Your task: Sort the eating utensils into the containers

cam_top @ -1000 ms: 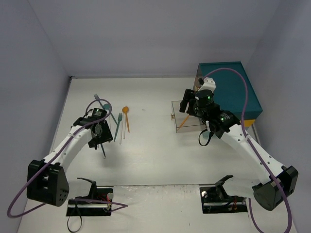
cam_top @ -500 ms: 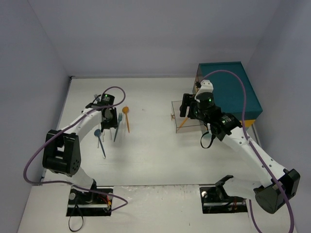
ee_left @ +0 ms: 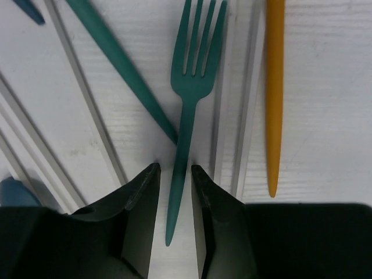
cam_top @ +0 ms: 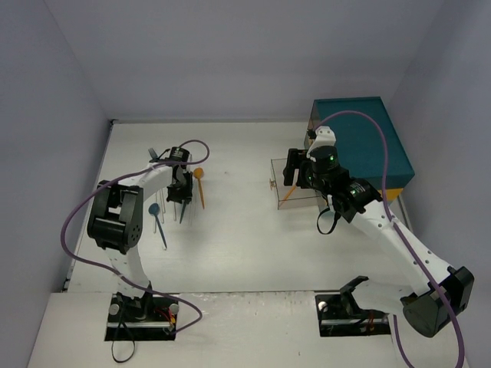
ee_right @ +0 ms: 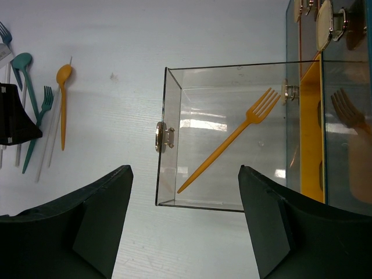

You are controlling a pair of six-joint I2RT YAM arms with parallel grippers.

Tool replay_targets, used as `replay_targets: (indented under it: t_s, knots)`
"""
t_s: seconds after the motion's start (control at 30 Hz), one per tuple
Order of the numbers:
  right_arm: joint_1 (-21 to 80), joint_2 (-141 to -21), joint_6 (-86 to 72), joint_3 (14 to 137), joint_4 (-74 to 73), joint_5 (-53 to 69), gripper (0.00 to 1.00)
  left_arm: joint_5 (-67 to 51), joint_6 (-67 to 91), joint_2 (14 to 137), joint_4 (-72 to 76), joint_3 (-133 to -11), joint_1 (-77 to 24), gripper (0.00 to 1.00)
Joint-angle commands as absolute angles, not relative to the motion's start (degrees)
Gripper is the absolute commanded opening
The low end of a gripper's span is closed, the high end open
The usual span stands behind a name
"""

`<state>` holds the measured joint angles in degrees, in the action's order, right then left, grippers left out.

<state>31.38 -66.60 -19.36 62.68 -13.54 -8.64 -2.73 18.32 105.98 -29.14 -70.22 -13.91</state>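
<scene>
Several utensils lie in a loose pile at the left: a teal fork (ee_left: pixel 195 81), an orange spoon (cam_top: pixel 199 180), a blue spoon (cam_top: pixel 156 213) and clear ones (ee_left: pixel 244 116). My left gripper (ee_left: pixel 174 174) is down on the table. Its fingers stand narrowly apart on either side of the teal fork's handle, with a thin gap on each side. My right gripper (ee_right: pixel 186 221) is wide open and empty, hovering over a clear box (ee_right: pixel 165 116). That box holds an orange fork (ee_right: pixel 232 136).
The large teal chest (cam_top: pixel 368 138) with a yellow band stands right behind the clear box (cam_top: pixel 274 184). A second teal utensil (ee_left: pixel 116 58) crosses under the fork's handle. An orange handle (ee_left: pixel 274 87) lies just right of my left fingers.
My left gripper has moved down and to the right, from beside the blue spoon to the teal fork in the pile. The right arm has barely shifted.
</scene>
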Motion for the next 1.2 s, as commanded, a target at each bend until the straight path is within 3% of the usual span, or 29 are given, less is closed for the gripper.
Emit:
replay_targets:
  t_s: [0.0, 0.23, 0.53, 0.73, 1.17]
  knots:
    - [31.11, -64.95, -19.38, 62.62, -11.34, -8.55, 0.71, -3.89, 16.04, 106.2, -26.83, -72.2, -14.33, 0.21]
    - [31.11, -64.73, -19.52, 63.1, -11.34, -7.87, 0.71, -3.65, 15.3, 104.7, -27.75, -71.77, -14.37, 0.01]
    - [31.19, -65.17, -22.0, 67.83, -11.25, 0.13, 0.72, -8.9, 12.85, 88.5, -28.65, -71.02, -14.66, 0.0]
    - [32.8, -66.47, -23.93, 72.29, -11.15, 6.81, 0.71, -14.54, 13.69, 78.65, -28.65, -74.06, -20.72, 0.0]
    - [36.83, -69.95, -24.52, 79.36, -9.4, 7.29, 0.7, -16.61, 18.89, 77.78, -28.3, -84.62, -36.62, 0.0]
